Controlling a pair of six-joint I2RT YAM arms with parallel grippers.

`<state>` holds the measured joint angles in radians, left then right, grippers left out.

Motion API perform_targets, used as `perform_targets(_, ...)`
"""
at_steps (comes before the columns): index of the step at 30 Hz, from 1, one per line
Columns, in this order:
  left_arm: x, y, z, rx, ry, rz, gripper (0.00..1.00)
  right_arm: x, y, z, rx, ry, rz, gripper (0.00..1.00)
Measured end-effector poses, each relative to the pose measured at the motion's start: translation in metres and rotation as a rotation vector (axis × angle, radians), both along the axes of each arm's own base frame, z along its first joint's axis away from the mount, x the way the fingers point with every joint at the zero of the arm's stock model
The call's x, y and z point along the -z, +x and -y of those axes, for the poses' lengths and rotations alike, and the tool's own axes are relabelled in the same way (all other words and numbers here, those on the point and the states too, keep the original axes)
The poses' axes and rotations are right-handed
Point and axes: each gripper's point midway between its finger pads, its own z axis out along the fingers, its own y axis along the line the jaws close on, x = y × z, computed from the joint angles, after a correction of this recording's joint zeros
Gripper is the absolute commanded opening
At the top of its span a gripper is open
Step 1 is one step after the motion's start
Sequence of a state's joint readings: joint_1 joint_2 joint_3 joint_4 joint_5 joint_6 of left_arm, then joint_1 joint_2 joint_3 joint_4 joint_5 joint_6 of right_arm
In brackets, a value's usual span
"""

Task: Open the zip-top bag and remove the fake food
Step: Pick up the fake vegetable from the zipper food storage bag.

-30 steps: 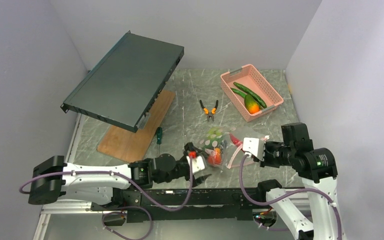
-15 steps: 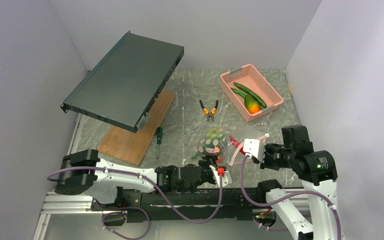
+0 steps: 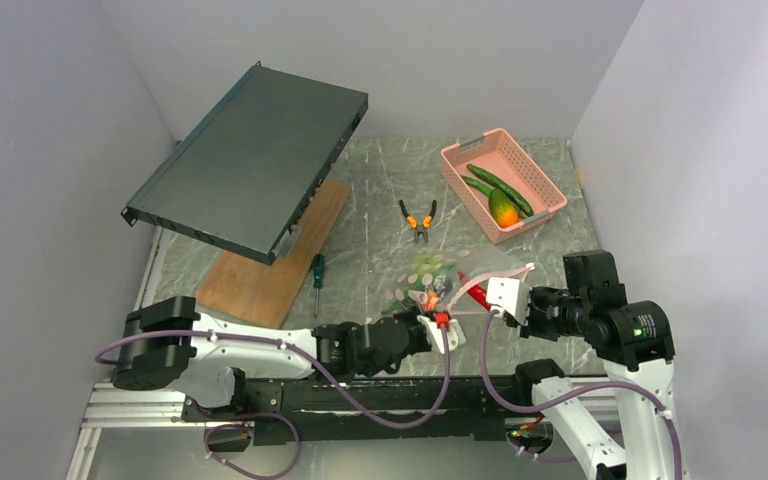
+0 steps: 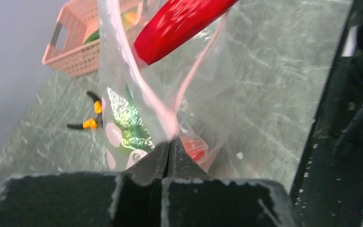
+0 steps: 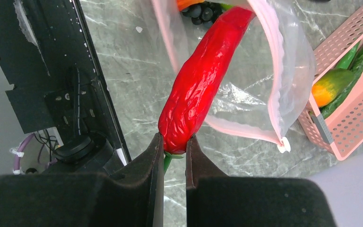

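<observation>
1. Top view: the zip-top bag (image 3: 430,275) lies on the counter (image 3: 370,250) between both tools with its mouth open. Two cucumbers (image 3: 498,183) and a mango (image 3: 503,210) already sit in the pink basket (image 3: 550,205).
2. Left wrist view: the left tool (image 4: 170,144) is closed and appears to be pinching the bag's near corner, anchoring it.
3. Right wrist view: the right tool (image 5: 174,146) grips a red pepper (image 5: 198,80) by its stem end, with the far end at the bag's mouth. Grapes (image 5: 201,10) and an orange piece (image 5: 186,4) are inside, left to remove.

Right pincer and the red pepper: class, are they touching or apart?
Touching. The right wrist view shows the right pincer closed on the red pepper at its stem end.
</observation>
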<state>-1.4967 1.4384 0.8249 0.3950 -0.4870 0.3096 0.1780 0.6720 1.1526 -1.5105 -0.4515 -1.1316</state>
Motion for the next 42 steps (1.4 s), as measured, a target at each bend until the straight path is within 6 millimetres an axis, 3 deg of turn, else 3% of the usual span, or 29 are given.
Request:
perform_targets(8,0.015,0.053,-0.031,-0.186,-0.022,-0.142,0.00,-0.007,0.001,-0.001,0.005,0.015,0.017,0.00)
perform_targets(18,0.018,0.079,-0.052,-0.293,-0.055,-0.226,0.00,-0.032,-0.002,-0.015,-0.024,0.100,0.066,0.00)
perform_targets(32,0.033,0.085,-0.061,-0.314,-0.029,-0.300,0.00,-0.062,-0.007,-0.029,-0.059,0.195,0.113,0.00)
perform_targets(42,0.035,0.077,-0.056,-0.265,-0.030,-0.329,0.00,-0.070,0.010,-0.029,-0.005,0.201,0.107,0.00)
